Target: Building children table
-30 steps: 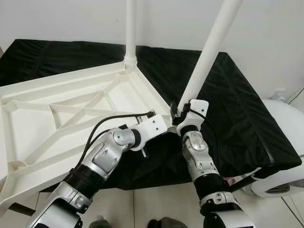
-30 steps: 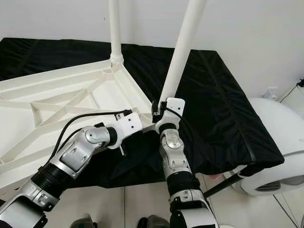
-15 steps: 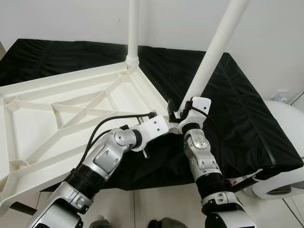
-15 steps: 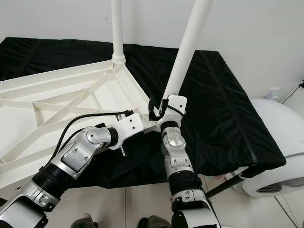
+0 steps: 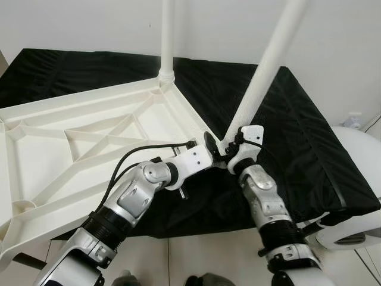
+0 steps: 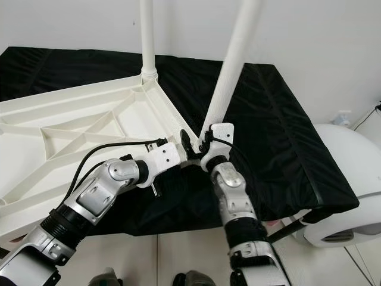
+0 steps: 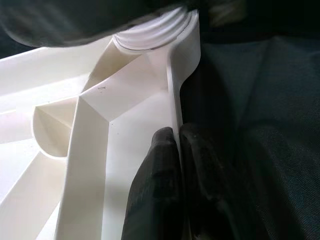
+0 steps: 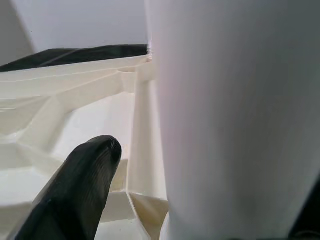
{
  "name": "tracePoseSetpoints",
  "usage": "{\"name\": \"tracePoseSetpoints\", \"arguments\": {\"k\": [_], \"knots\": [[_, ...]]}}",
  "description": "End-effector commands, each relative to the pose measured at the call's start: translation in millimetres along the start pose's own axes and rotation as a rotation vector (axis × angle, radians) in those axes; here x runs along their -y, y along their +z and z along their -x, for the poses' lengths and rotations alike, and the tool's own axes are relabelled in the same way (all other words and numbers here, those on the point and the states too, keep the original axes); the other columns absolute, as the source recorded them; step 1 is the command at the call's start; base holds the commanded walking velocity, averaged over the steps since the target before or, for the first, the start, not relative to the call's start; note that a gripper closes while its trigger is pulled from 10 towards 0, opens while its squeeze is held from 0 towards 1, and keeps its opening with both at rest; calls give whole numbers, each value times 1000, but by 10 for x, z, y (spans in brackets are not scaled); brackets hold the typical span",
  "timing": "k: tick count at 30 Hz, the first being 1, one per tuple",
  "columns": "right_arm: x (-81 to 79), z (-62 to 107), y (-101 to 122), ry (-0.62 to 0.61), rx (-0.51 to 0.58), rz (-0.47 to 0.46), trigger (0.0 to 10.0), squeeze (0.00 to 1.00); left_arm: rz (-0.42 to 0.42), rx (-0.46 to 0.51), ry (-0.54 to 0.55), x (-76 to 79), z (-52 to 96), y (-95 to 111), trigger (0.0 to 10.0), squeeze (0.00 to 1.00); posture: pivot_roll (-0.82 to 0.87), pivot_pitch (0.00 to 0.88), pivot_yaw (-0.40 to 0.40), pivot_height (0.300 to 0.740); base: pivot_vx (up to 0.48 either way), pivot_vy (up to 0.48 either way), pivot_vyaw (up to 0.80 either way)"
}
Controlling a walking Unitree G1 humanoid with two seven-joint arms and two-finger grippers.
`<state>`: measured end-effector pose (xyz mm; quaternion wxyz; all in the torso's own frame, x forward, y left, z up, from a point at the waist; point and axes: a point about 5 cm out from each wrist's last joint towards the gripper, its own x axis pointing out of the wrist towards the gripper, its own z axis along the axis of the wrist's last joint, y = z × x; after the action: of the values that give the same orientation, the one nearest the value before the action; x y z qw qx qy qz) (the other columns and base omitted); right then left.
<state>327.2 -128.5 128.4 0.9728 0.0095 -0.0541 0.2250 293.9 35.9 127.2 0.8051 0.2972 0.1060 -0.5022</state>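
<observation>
Black cloth [image 5: 309, 137] under your upturned tabletop [image 5: 71, 149], left pincer [image 7: 177, 165] pinching its rim, right pincer [image 5: 223, 146] spread around leg [image 5: 265, 71], second leg [image 5: 167, 36] upright behind.

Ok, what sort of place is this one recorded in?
Probably a plain indoor room set up as a work area: a bare white wall, a tiled floor, and a black cloth spread under an upside-down white tabletop being fitted with legs.
</observation>
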Motion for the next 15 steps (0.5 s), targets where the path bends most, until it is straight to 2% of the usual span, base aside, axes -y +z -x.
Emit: {"name": "tracePoseSetpoints", "arguments": {"k": [1,2,4,5,8,9,11,15], "knots": [[69,14,20,64,6,14,10000,0,-24,36,-77,100,-66,68,10000,0,38,0,-94,740,0,0,0],[69,14,20,64,6,14,10000,0,-24,36,-77,100,-66,68,10000,0,38,0,-94,740,0,0,0],[207,40,52,100,2,34,10000,0,-25,38,-77,96,-68,77,10000,0,39,0,-93,740,0,0,0],[207,40,52,100,2,34,10000,0,-25,38,-77,96,-68,77,10000,0,39,0,-93,740,0,0,0],[442,84,111,143,-21,66,10000,0,-26,38,-76,85,-61,81,10000,0,41,0,-91,740,0,0,0],[442,84,111,143,-21,66,10000,0,-26,38,-76,85,-61,81,10000,0,41,0,-91,740,0,0,0],[542,116,123,188,-54,94,10000,0,-27,39,-77,85,-56,84,10000,0,39,0,-89,740,0,0,0],[597,142,125,229,-78,105,10000,0,-26,40,-78,89,-55,83,10000,0,38,0,-88,740,0,0,0]]}}
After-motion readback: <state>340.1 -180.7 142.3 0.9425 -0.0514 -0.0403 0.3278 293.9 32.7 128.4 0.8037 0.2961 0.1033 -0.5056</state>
